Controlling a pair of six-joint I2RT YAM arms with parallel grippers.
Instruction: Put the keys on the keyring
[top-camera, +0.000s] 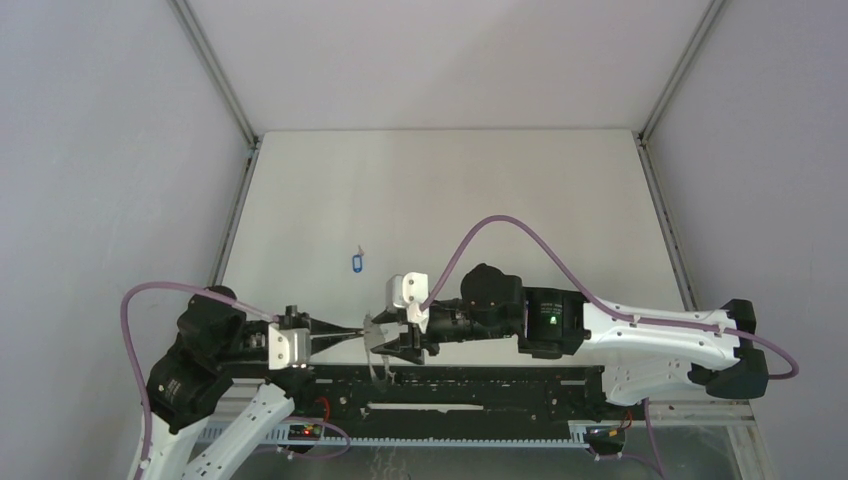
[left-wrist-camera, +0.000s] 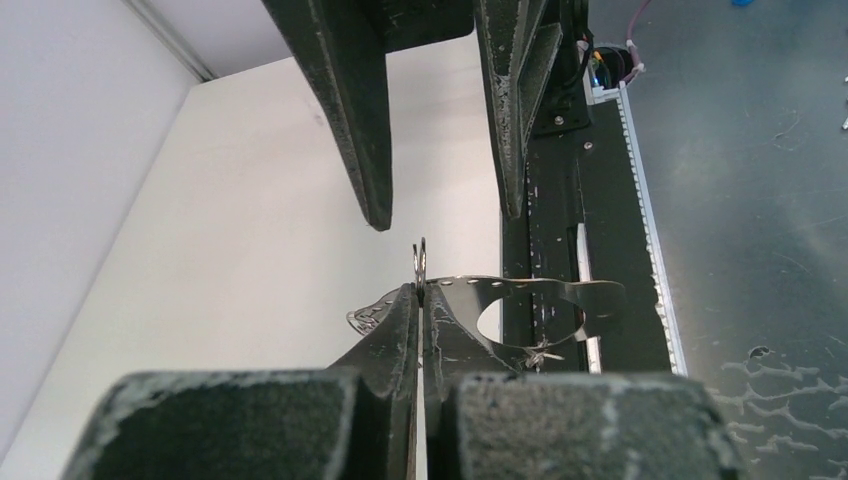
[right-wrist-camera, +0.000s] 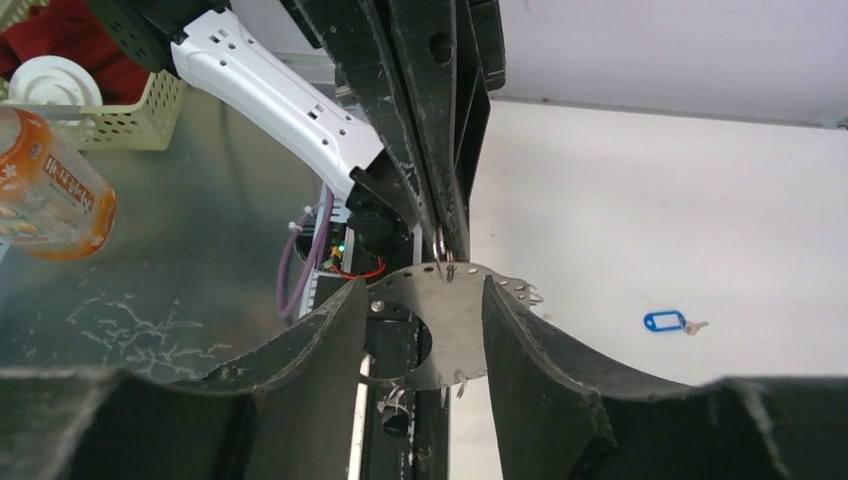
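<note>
The keyring (right-wrist-camera: 455, 320) is a thin grey metal piece with a large round opening and a row of small holes and wire rings along its edge. It hangs over the table's near edge (top-camera: 375, 338). My left gripper (left-wrist-camera: 420, 290) is shut on one small ring at the keyring's (left-wrist-camera: 545, 295) top edge. My right gripper (right-wrist-camera: 425, 300) is open, both fingers pointing at the keyring from the right; I cannot tell if they touch it. The blue-headed key (right-wrist-camera: 665, 321) lies alone on the white table (top-camera: 355, 262). A small dark piece (right-wrist-camera: 395, 424) hangs under the keyring; the black key is not identifiable.
A black rail (top-camera: 480, 385) runs along the table's near edge below both grippers. Off the table, the right wrist view shows an orange bottle (right-wrist-camera: 50, 200) and a yellow basket (right-wrist-camera: 110, 115). White walls enclose the table (top-camera: 450, 200) on three sides.
</note>
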